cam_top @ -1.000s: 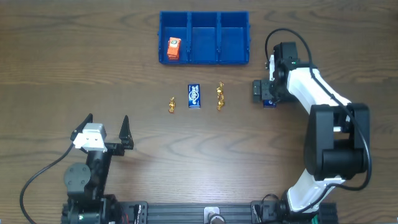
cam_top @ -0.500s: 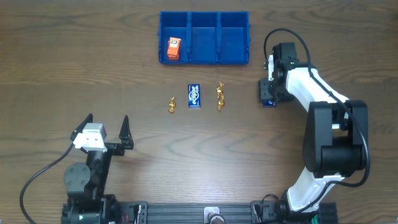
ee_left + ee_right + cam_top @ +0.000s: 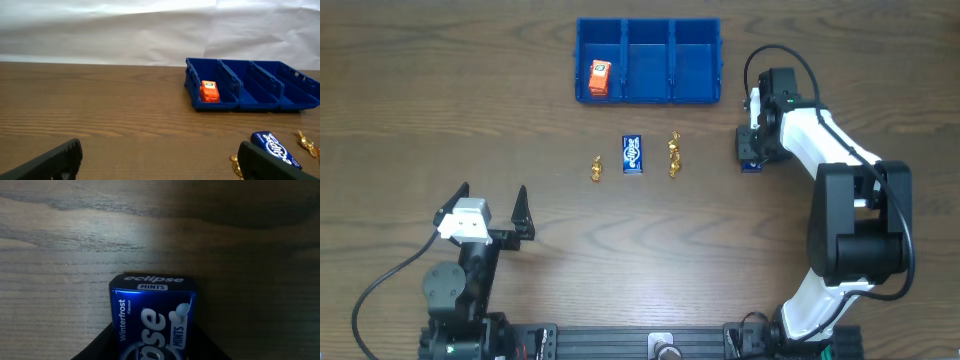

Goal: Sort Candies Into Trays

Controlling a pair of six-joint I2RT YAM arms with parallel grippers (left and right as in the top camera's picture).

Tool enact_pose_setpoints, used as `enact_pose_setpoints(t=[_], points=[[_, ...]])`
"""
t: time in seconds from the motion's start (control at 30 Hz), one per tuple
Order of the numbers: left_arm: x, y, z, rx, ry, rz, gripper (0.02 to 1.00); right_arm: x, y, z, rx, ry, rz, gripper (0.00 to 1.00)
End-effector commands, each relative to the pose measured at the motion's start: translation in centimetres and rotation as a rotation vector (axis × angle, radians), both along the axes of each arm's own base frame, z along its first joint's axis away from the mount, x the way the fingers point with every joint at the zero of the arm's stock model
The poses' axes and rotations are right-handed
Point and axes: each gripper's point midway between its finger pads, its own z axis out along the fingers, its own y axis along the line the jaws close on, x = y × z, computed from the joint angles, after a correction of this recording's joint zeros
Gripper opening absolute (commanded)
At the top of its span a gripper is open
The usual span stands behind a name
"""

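Right wrist view shows my right tool (image 3: 151,351) clamped on the blue mint box (image 3: 152,312), right of centre in the top view. Grasp made, I judge; next comes lifting it to the tray (image 3: 672,60), upper middle. My left tool (image 3: 492,205) sits with fingers apart, lower left.

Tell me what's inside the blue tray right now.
In the blue tray, an orange candy lies in the leftmost compartment; the middle and right ones look bare. In the left wrist view, the walls hide parts of their floors.
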Motion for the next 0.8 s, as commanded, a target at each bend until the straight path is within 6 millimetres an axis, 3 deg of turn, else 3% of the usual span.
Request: enact_pose_setpoints(t=[0.03, 0.17, 0.3, 0.4, 0.5, 0.63, 0.8], points=[[-0.1, -0.3, -1.6, 0.011, 0.044, -0.022, 0.998, 0.2, 0.4, 0.1, 0.016, 0.006, 0.006, 0.207], [-0.1, -0.3, -1.6, 0.011, 0.044, -0.022, 0.996, 0.5, 0.4, 2.8, 0.018, -0.026, 0.002, 0.156], [-0.1, -0.3, -1.6, 0.011, 0.044, -0.022, 0.998, 1.8, 0.6, 10.1, 0.030, -0.134, -0.020, 0.110], [-0.1, -0.3, -1.6, 0.011, 0.044, -0.022, 0.998, 2.6, 1.8, 15.4, 0.019, -0.218, -0.033, 0.069], [-0.1, -0.3, -1.6, 0.011, 0.044, -0.022, 0.998, 3.6, 4.0, 19.9, -0.019, -0.297, -0.026, 0.047], [-0.1, -0.3, -1.6, 0.011, 0.044, -0.022, 0.998, 4.8, 8.1, 23.6, -0.029, -0.418, -0.007, 0.036], [-0.1, -0.3, -1.6, 0.011, 0.044, -0.022, 0.998, 7.1, 13.4, 25.3, -0.003, -0.536, 0.007, 0.036]])
